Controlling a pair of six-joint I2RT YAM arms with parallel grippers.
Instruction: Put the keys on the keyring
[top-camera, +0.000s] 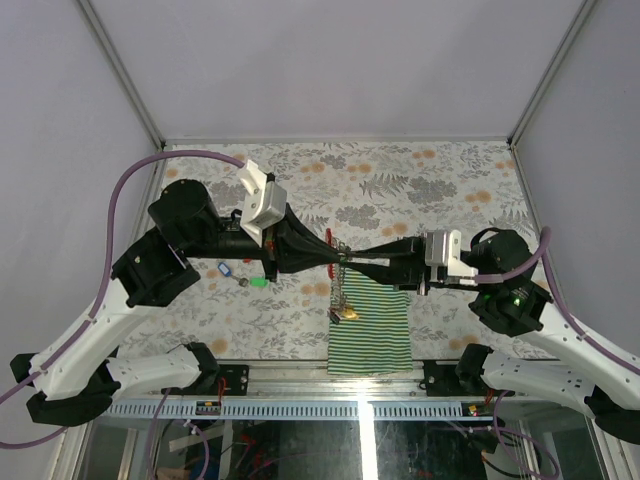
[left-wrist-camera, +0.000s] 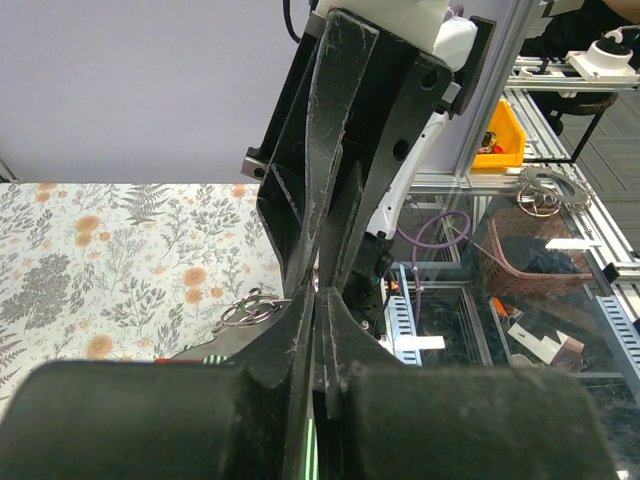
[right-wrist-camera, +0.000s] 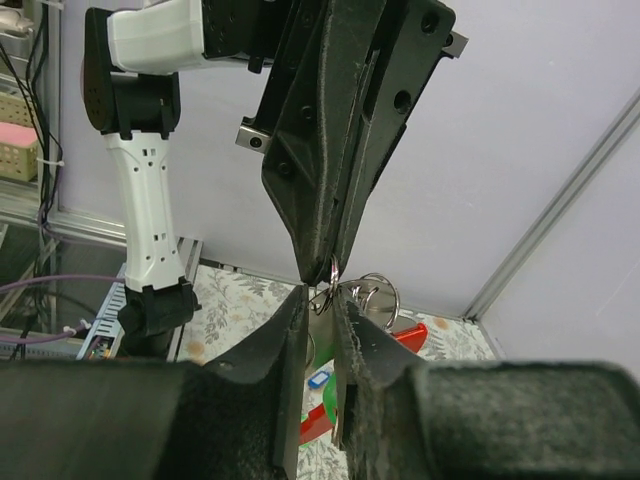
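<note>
Top external | 1 blue key | 1 green key | 1 keyring | 1 cloth

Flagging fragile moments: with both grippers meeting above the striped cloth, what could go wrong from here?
1. The right gripper seems to pinch the keyring by its fingertips only; a tug from the left gripper could pull it free.
2. The two grippers' tips nearly touch, so they might collide.
3. The yellow-tagged key at the chain's end could fall onto the striped cloth.

Two claws, one keyring, one striped cloth
</note>
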